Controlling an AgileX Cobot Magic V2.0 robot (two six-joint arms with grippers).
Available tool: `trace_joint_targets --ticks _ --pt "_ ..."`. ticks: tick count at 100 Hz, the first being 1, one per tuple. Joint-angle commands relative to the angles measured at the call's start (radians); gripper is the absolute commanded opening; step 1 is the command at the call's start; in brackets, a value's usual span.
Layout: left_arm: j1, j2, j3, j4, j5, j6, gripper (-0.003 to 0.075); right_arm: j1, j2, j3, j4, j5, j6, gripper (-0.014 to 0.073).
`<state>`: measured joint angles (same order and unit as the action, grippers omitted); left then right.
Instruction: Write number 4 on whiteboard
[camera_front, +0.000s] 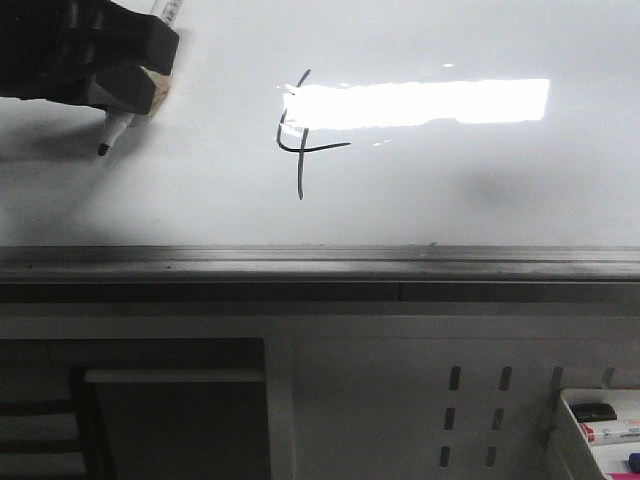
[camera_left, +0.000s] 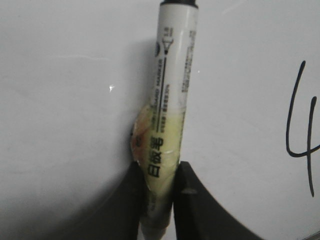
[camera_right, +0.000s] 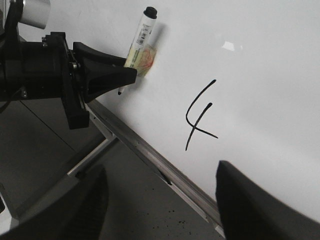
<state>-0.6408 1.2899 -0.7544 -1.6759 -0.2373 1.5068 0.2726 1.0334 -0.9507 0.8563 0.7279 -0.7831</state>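
The number 4 (camera_front: 300, 140) is drawn in thin black line on the whiteboard (camera_front: 450, 200), partly under a bright light glare. My left gripper (camera_front: 160, 75) is at the upper left, well left of the figure. It is shut on a white marker (camera_front: 118, 128) whose black tip points down at the board; I cannot tell if the tip touches. In the left wrist view the jaws (camera_left: 159, 172) clamp the marker (camera_left: 172, 75) at its taped part, and the 4 (camera_left: 300, 135) shows off to the side. My right gripper (camera_right: 161, 167) is open and empty off the board's edge, and its view shows the 4 (camera_right: 200, 115).
A grey metal edge rail (camera_front: 320, 262) runs along the board's near side. Below it is a grey perforated panel (camera_front: 480, 400). A white tray (camera_front: 565, 430) with spare markers sits at the bottom right. A dark frame (camera_front: 170, 420) is at the bottom left.
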Motion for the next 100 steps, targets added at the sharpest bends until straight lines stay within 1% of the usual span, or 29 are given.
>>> trace_joint_targets --ticks 1,11,18,25,37,44,51,72,79,86,91,93,98,100 --pt "0.006 -0.013 -0.031 0.006 -0.010 -0.010 -0.0020 -0.005 -0.018 -0.032 0.045 -0.027 -0.003 0.0415" --pt "0.006 -0.013 -0.031 0.006 -0.005 -0.010 -0.0008 -0.005 -0.018 -0.032 0.045 -0.027 -0.003 0.0415" --pt "0.006 -0.013 -0.031 0.006 0.010 -0.010 0.0050 -0.005 -0.018 -0.032 0.045 -0.027 -0.003 0.0415" --pt "0.006 -0.013 -0.031 0.006 0.023 -0.010 0.0147 -0.005 -0.018 -0.032 0.045 -0.027 -0.003 0.0415" --pt "0.006 -0.019 -0.031 0.006 0.024 -0.010 0.0354 -0.005 -0.018 -0.032 0.045 -0.027 -0.003 0.0415" --pt "0.006 -0.031 -0.031 0.006 0.024 -0.010 0.0434 -0.005 -0.018 -0.032 0.038 -0.027 -0.003 0.0415" --pt "0.006 -0.053 -0.031 0.006 0.024 -0.002 0.0462 -0.005 -0.018 -0.032 0.034 -0.027 -0.003 0.0415" --pt "0.006 -0.149 -0.020 0.038 0.022 0.021 0.0462 -0.005 -0.026 -0.032 0.034 -0.047 -0.003 0.0405" --pt "0.006 -0.200 -0.002 0.038 0.024 0.042 0.0462 -0.005 -0.046 -0.024 0.034 -0.074 -0.003 0.0344" --pt "0.006 -0.262 0.029 0.038 0.024 0.067 0.0462 -0.005 -0.085 0.003 0.032 -0.125 -0.003 0.0246" --pt "0.006 -0.312 0.056 0.038 0.024 0.084 0.0462 -0.005 -0.123 0.037 0.032 -0.174 -0.003 0.0148" --pt "0.006 -0.333 0.068 0.038 0.024 0.090 0.0462 -0.005 -0.140 0.055 0.032 -0.197 -0.003 0.0121" --pt "0.006 -0.388 0.097 0.038 0.024 0.106 0.0461 -0.005 -0.189 0.104 0.032 -0.263 -0.005 0.0015" --pt "0.006 -0.412 0.110 0.038 0.024 0.108 0.0460 -0.005 -0.213 0.127 0.032 -0.293 -0.012 -0.0009"
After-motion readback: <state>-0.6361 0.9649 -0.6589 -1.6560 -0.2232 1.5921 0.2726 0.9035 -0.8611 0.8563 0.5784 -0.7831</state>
